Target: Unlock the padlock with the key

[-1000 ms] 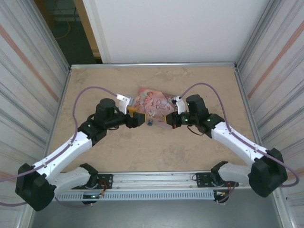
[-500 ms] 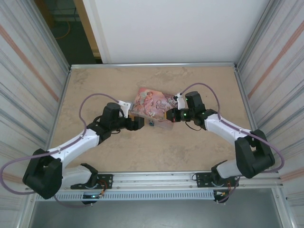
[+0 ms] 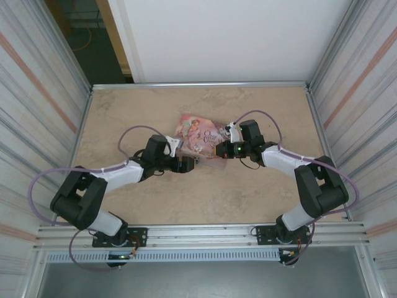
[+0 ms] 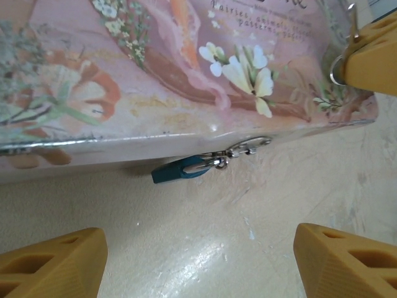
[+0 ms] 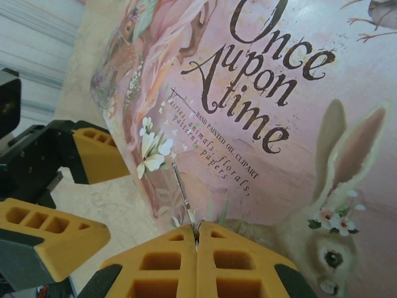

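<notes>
The small blue padlock point(image 4: 180, 169) hangs against the front edge of the pink tin point(image 4: 155, 81), its silvery shackle hooked through the tin's hasp. My left gripper point(image 4: 198, 261) is open, low over the table just short of the padlock, with nothing between its orange fingers point(image 4: 53, 264). My right gripper point(image 5: 196, 239) is shut on the key point(image 5: 183, 192), whose thin blade sticks out over the tin's lid point(image 5: 279, 124). From above, the left gripper point(image 3: 192, 163) and the right gripper point(image 3: 216, 151) face each other at the tin's point(image 3: 198, 133) front edge.
The beige table point(image 3: 205, 198) is fenced by metal walls on the left point(image 3: 84, 130) and right point(image 3: 316, 130). A rail point(image 3: 198, 233) runs along the near edge. The tips of the two grippers are close together.
The left arm has moved down to the tin's front edge, with its jaws a little wider. The right arm has folded inward, still pinching the key.
</notes>
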`<state>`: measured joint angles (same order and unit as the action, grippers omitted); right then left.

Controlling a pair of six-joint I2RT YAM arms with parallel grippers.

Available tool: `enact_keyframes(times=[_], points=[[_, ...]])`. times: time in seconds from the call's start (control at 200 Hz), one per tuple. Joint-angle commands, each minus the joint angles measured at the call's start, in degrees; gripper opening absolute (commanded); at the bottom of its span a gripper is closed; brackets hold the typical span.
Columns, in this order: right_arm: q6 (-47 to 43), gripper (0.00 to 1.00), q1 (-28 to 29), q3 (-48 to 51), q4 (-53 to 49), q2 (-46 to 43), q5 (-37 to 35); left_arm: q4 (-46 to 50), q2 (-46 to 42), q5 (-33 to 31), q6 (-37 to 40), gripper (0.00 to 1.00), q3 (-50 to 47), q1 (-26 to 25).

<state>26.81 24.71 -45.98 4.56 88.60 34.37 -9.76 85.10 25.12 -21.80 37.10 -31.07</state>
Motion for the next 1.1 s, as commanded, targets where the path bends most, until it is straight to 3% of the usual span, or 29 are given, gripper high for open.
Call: enact_keyframes(times=[0.0, 0.371, 0.691, 1.092], points=[[0.2, 0.00, -0.4, -0.8, -0.4, 1.2, -0.7, -1.9, 1.7, 1.1, 2.8, 0.79, 2.6, -1.0], [0.9, 0.00, 0.5, 1.0, -0.1, 0.6, -1.7, -3.1, 7.7, 0.4, 4.1, 0.78, 5.5, -2.1], [1.9, 0.00, 2.7, 1.3, 0.2, 0.8, -4.3, -6.1, 13.2, 0.1, 4.1, 0.65, 7.7, -2.6], [3.3, 0.00, 3.1, 1.3, 1.5, 1.3, -6.4, -6.7, 16.9, -5.3, 5.3, 0.60, 10.9, -2.7]])
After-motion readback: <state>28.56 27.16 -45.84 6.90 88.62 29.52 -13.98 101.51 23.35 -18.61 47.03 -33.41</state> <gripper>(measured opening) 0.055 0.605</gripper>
